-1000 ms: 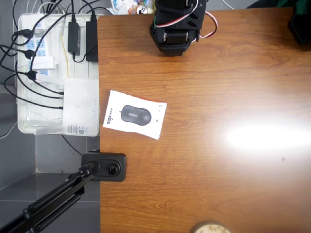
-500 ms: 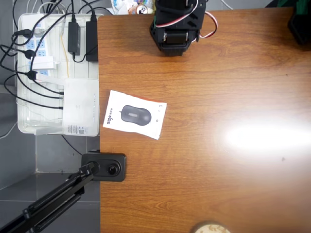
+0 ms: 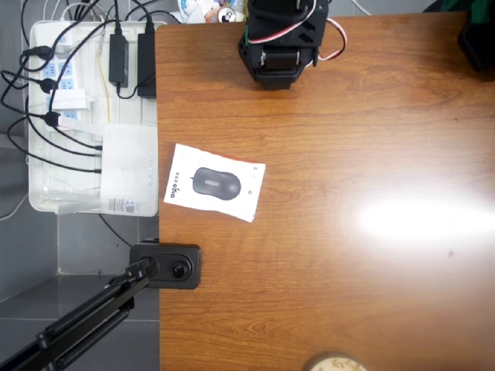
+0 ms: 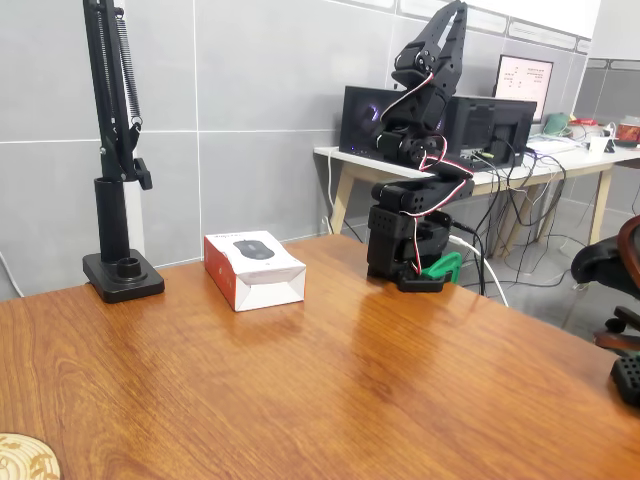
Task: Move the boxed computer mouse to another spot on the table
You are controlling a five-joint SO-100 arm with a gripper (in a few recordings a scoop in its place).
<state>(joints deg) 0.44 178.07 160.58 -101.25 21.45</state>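
The boxed computer mouse (image 3: 215, 182) lies flat on the table (image 3: 348, 270) near its left edge in the overhead view, white top with a dark mouse printed on it. In the fixed view the boxed computer mouse (image 4: 253, 268) shows orange-red sides. The black arm (image 3: 280, 39) stands folded over its base at the table's far edge, well away from the box. My gripper (image 4: 398, 145) points up at the top of the arm, dark against the light grey wall, so its jaws are plainly visible. Nothing is held.
A white tray (image 3: 46, 202) of power strips and cables sits off the table's left edge. A black stand clamp (image 3: 165, 265) grips that edge below the box. A round wooden coaster (image 3: 334, 362) lies at the near edge. A black object (image 3: 479, 39) sits at the right corner.
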